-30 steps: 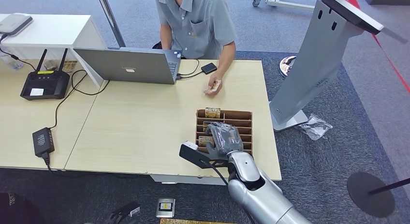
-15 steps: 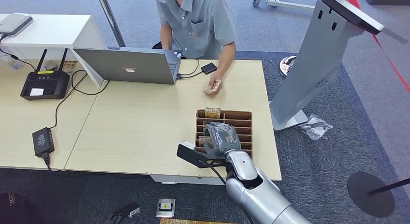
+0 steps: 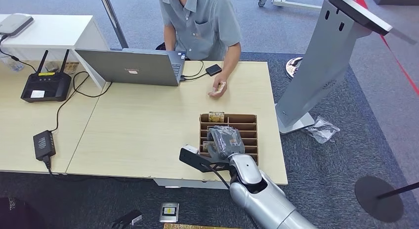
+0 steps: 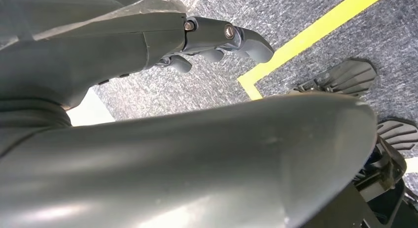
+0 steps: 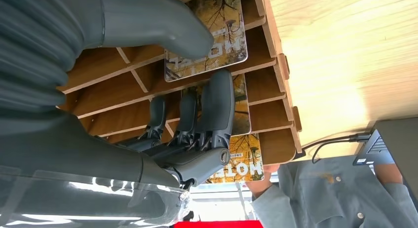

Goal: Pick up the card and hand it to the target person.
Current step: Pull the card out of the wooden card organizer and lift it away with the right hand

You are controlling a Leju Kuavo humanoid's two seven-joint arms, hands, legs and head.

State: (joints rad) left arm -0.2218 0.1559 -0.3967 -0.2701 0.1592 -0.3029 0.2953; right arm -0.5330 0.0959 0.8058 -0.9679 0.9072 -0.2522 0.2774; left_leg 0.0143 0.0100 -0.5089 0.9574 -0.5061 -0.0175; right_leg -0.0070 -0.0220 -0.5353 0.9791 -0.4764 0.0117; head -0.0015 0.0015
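Observation:
A slotted wooden card box (image 3: 247, 125) stands near the table's front right edge, with picture cards upright in its slots. My right hand (image 3: 225, 141) reaches down into it. In the right wrist view, one card (image 5: 209, 43) stands between the thumb (image 5: 148, 21) and the dark fingers (image 5: 217, 110), with a gap left around it. Two further cards (image 5: 239, 166) stand in slots beyond. The person (image 3: 200, 21) sits behind the table and holds another card (image 3: 219, 87) in one hand. My left hand (image 4: 222, 36) hangs over grey carpet and holds nothing.
A laptop (image 3: 131, 66), a black router (image 3: 46, 85), a power adapter (image 3: 43, 142) and a small black device (image 3: 213, 69) lie on the table (image 3: 143, 130). A grey kiosk stand (image 3: 326, 61) rises to the right of the table. Yellow floor tape (image 4: 305, 36) runs under my left hand.
My right hand has shifted slightly left and deeper over the box slots. The person and the things on the table have not moved, except for the card box, which has shifted slightly.

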